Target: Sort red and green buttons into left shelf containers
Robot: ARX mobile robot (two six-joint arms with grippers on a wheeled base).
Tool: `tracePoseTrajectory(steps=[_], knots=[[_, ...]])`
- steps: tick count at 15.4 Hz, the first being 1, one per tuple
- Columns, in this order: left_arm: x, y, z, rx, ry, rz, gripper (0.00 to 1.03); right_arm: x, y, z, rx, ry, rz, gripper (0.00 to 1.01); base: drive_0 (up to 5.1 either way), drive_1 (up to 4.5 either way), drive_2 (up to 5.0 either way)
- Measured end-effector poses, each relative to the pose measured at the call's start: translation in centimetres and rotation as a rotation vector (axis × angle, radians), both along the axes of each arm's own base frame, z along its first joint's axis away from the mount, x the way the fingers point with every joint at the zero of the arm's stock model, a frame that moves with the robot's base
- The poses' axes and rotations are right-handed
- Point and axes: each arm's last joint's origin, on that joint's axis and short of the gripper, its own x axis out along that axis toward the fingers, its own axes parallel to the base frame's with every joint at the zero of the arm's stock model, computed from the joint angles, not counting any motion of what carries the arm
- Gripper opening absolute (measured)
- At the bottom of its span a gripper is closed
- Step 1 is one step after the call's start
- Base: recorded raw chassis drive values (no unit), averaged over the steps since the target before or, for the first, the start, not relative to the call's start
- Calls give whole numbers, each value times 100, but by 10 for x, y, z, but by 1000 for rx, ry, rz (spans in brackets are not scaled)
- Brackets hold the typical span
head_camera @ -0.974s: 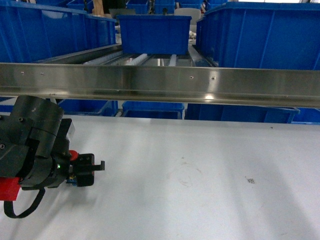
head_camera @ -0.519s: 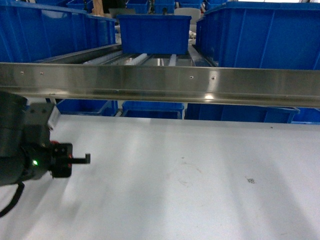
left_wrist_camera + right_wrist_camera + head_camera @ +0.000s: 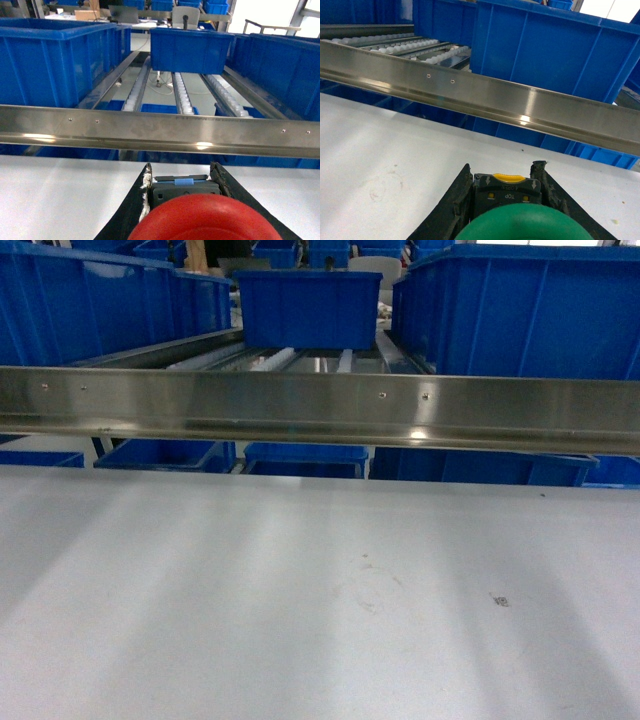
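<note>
The red button (image 3: pixel 200 221) fills the bottom of the left wrist view, its dark base clamped between the black fingers of my left gripper (image 3: pixel 181 169), which is shut on it above the white table. The green button (image 3: pixel 525 226) sits the same way in my right gripper (image 3: pixel 503 167), shut on its dark base with the yellow tab. Neither gripper appears in the head view. A large blue container (image 3: pixel 95 305) stands on the left of the shelf, seen closer as the blue container (image 3: pixel 50 60) in the left wrist view.
A steel rail (image 3: pixel 320 410) runs across the shelf front, above the white table (image 3: pixel 300 590). Behind it lie roller tracks (image 3: pixel 140 85), a smaller blue bin (image 3: pixel 308 305) in the middle and a big blue bin (image 3: pixel 520 310) on the right. More blue bins sit below the rail.
My left arm, low at the left of the head view a second ago, rose up out of view. The table shows no arm now.
</note>
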Motion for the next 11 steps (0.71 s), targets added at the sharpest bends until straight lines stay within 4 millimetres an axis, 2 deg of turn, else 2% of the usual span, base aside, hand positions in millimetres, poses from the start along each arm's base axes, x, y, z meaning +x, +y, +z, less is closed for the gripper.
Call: tracePoseTrajectory(steps=[1,11], knots=[[-8,-1,8,-7,-35,9,28,0,0,0,0,0,0,29,0,0,0],[-8,-1,5,-10,-20,12,28,0,0,0,0,1,-6,29,0,0,0]])
